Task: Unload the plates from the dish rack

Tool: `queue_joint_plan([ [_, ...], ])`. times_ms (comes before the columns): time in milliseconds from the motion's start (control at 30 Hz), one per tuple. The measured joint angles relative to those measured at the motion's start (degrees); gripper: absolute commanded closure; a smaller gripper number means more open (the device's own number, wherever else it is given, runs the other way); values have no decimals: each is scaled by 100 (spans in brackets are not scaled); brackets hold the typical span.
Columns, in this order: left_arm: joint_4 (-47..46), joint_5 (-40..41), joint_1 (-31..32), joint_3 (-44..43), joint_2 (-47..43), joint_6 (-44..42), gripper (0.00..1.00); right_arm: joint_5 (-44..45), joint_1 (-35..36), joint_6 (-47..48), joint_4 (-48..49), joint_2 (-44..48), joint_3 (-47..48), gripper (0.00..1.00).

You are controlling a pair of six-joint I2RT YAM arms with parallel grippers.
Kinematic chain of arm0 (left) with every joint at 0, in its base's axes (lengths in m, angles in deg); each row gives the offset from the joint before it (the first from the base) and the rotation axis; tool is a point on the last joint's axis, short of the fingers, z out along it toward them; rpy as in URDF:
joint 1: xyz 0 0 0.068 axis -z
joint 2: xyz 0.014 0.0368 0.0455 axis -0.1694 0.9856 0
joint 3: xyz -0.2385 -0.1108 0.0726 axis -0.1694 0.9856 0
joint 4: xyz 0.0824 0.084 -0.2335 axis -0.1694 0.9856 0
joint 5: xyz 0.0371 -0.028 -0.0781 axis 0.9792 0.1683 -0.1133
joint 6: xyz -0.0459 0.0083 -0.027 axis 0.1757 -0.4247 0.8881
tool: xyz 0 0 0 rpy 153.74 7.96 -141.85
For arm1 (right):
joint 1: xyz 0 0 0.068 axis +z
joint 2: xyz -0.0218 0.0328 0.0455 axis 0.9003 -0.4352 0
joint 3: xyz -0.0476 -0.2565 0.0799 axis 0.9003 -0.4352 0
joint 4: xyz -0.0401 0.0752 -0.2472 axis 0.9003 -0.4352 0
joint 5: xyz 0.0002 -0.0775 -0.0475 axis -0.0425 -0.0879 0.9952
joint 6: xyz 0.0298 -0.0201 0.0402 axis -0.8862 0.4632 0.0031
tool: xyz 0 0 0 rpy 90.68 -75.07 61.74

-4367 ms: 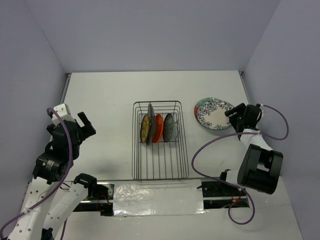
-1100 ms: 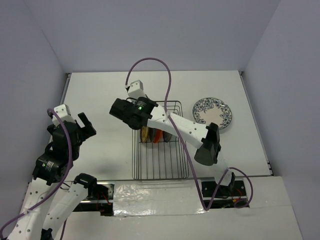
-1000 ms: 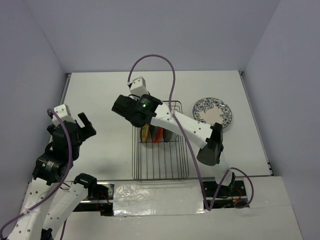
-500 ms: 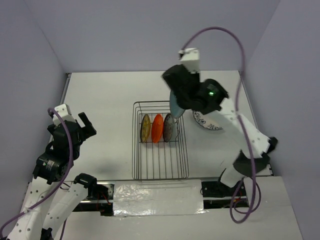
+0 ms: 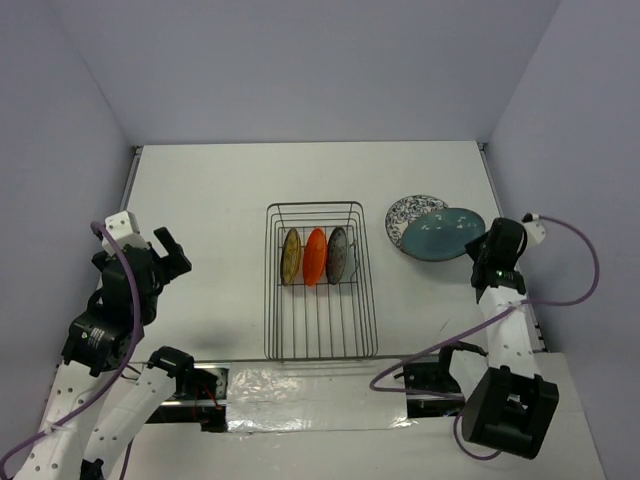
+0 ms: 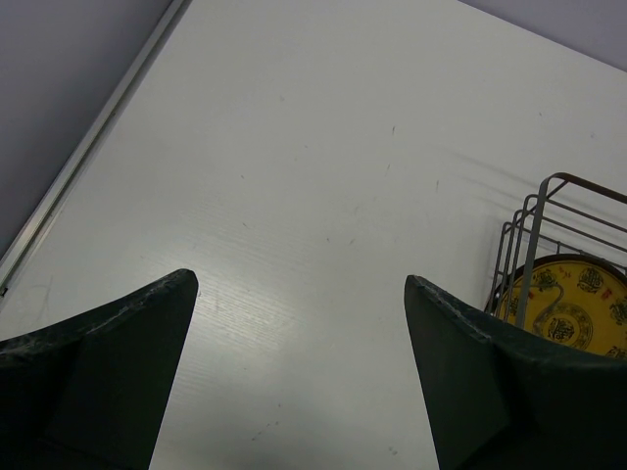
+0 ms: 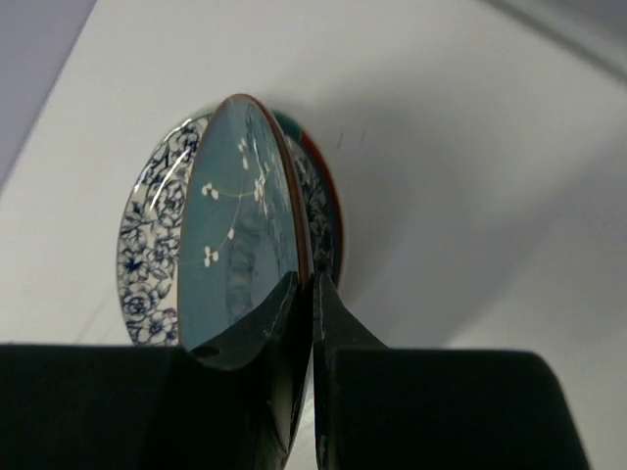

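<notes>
right arm swung from the right-hand stack over to the dish rack [image 5: 320, 325], pulled the dark teal plate [image 5: 443, 233] out from between the yellow plate [image 5: 291, 256] and the orange plate [image 5: 315, 257], lifted it clear and came back right. right gripper [image 7: 312, 284] now pinches its rim, and the plate sits tilted over the blue patterned plate [image 5: 408, 211]. Rack is down from four plates to three.

**Around the dish rack [image 5: 320, 325]**

In the rack's far half, three plates [image 5: 315, 256] stand on edge, side by side. Right of the rack, a stack of plates [image 5: 406, 214] lies on the table [image 5: 220, 190]. A tilted plate [image 5: 443, 233] sits over the stack, pinched by the right gripper [image 5: 484, 250].
</notes>
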Motion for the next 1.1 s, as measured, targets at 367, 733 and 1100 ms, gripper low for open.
queue_joint_plan([
  [367, -2, -4, 57, 0, 24, 0, 0, -1635, -490, -953, 2946, -487, -1561, 95],
  [733, -2, -4, 66, 2, 79, -2, 0, -1279, -518, -1611, 3394, -1084, -1768, 63],
  [1100, -4, -7, 66, 13, 114, -2, 1, -1541, -483, -1631, 3150, -1615, -1613, 25],
])
